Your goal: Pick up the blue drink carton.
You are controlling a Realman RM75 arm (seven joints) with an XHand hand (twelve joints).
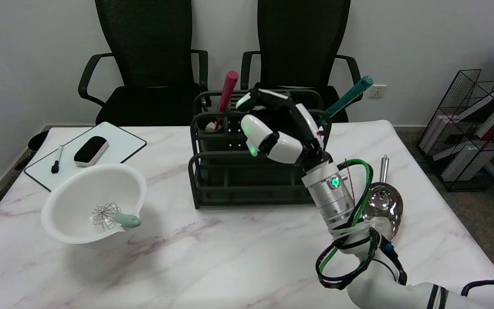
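No blue drink carton shows anywhere in the head view. My right hand [279, 128] hangs over the right part of a dark green wire rack [212, 189] at the middle back of the table. Its fingers curl downward toward the rack's upper tier, and its palm and fingers hide whatever lies beneath them. I see nothing in its grasp.
A red handle [228, 90] and a teal handle [350, 96] stick up out of the rack. A white bowl [58, 193] with a whisk [109, 216] sits front left. Behind it lies a whiteboard [118, 143] with an eraser [91, 150] and a marker [56, 159]. A shiny metal scoop [384, 206] lies right of my arm.
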